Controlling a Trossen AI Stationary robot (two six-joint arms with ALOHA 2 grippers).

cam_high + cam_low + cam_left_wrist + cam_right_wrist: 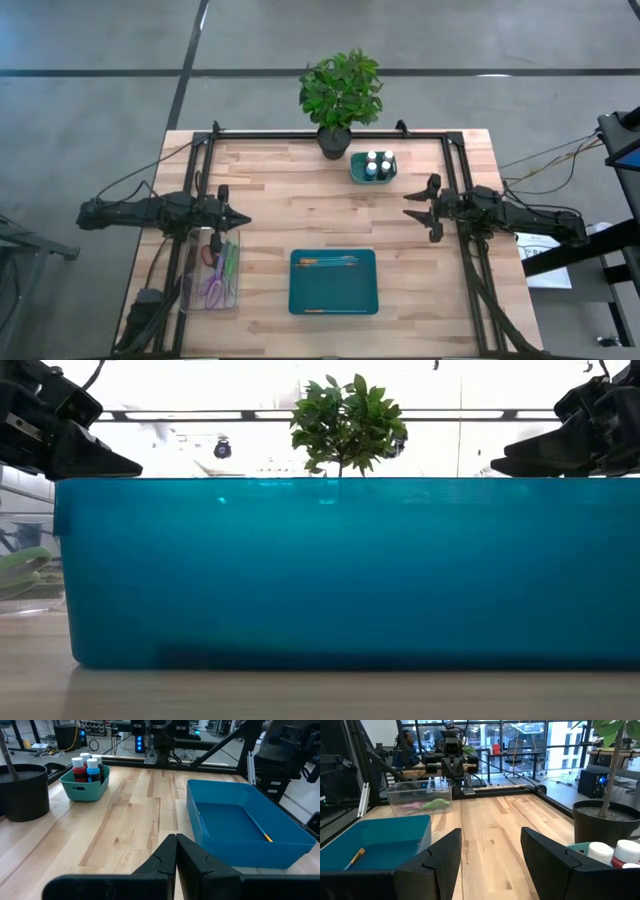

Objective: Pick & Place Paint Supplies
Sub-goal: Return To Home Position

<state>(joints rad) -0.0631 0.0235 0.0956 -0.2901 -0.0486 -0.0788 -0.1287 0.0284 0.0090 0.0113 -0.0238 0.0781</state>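
Several white-capped paint bottles (pixel 378 165) stand upright in a small teal basket (pixel 356 172) at the table's far middle; the left wrist view shows red and blue ones (pixel 86 768). Thin orange-tipped brushes (pixel 325 262) lie flat in the blue tray (pixel 300 296) at the near middle. My left gripper (pixel 243 219) hovers shut at the table's left side, pointing right. My right gripper (pixel 409 213) hovers open at the right side, pointing left. Both are above the table and clear of the supplies.
A potted plant (pixel 340 95) stands at the far edge beside the basket. A clear plastic bin (pixel 211 272) holding scissors and other tools sits near left, under my left arm. Bare wood lies between the two grippers.
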